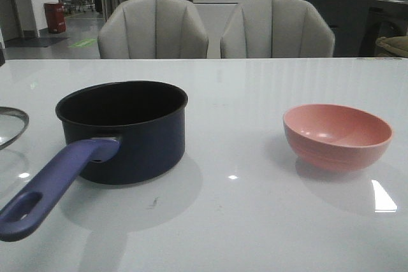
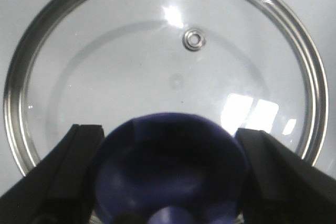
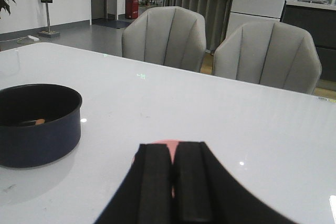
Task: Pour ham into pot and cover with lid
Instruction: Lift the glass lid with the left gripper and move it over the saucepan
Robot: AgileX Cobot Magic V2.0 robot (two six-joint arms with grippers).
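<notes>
The navy pot [image 1: 127,135] stands left of centre, its purple-blue handle [image 1: 57,186] pointing to the front left. In the right wrist view an orange-pink ham chunk [image 3: 35,122] lies inside the pot [image 3: 37,129]. The glass lid [image 2: 163,61] lies flat at the table's far left, with only its rim [image 1: 11,125] in the front view. My left gripper [image 2: 169,129] is over the lid, and its fingers [image 2: 79,161] press both sides of the purple-blue knob [image 2: 170,171]. My right gripper [image 3: 172,148] is shut and empty, on the near side of the pink bowl [image 3: 164,142]. Only a small bit of my left gripper shows in the front view.
The pink bowl [image 1: 336,135] stands at the right and looks empty. Two grey chairs [image 1: 153,30] stand behind the table's far edge. The white table [image 1: 236,221] is glossy, with bright reflections.
</notes>
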